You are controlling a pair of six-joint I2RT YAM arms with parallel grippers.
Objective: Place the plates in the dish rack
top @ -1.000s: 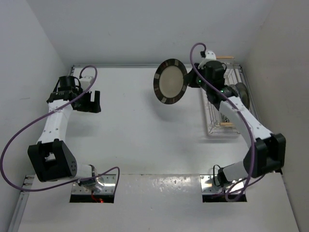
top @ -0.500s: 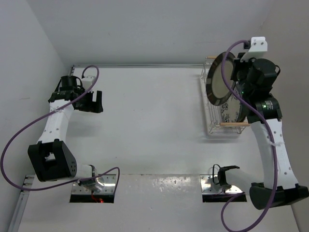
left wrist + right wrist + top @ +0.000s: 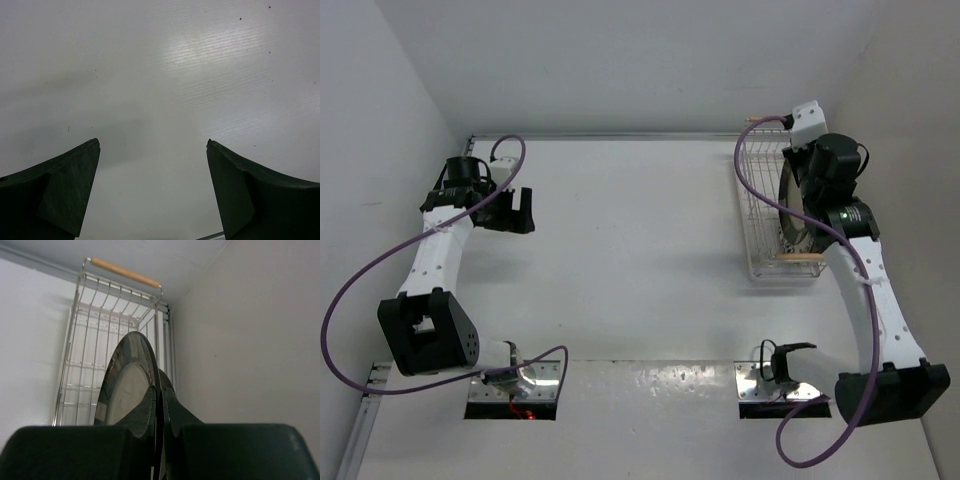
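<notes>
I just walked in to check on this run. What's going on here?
The right claw is shut on the rim of a dark-rimmed plate. It holds the plate upright and edge-on over the wire rack at the table's far right, and has not let go yet. The left claw hangs open over the table on the far left, holding nothing.

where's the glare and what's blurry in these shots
Top view: even light, sheen along the near edge of the table. Left wrist view: soft glare streak on it. Right wrist view: the plate shines, the right gripper is dark and soft.
</notes>
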